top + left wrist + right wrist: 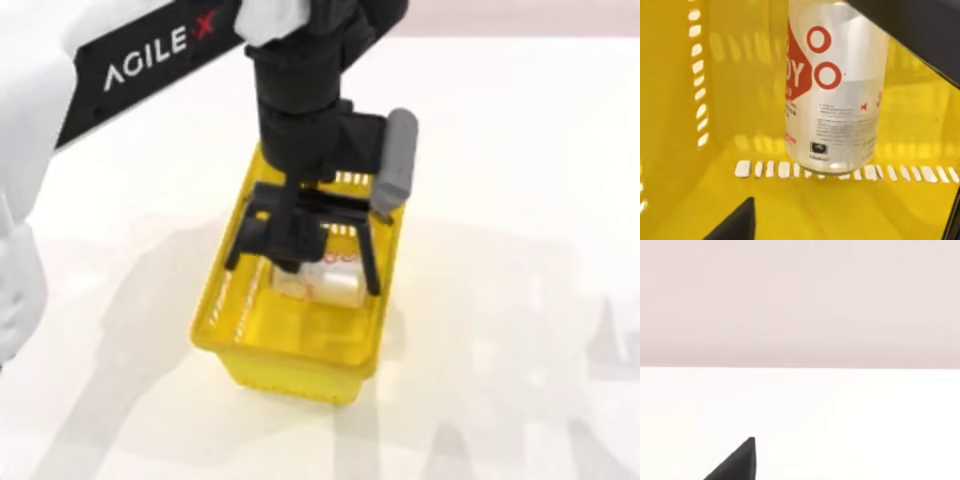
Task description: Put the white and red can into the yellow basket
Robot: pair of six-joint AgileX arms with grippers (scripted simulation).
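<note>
The yellow basket (300,350) sits on the white tabletop (520,200), in the middle of the frame. The white and red can (325,282) lies on its side inside it. Just above, the left tool (300,255) hangs with its fingers spread wide, not gripping the can. The right tool (735,465) is off alone, and I cannot tell if it is open.

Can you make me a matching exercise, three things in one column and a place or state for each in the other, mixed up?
1. white and red can
2. yellow basket
3. left gripper

A. fingers spread wide, above the can
B. standing on the table
C. lying on its side on the basket floor

Pairs: 1-C, 2-B, 3-A
</note>
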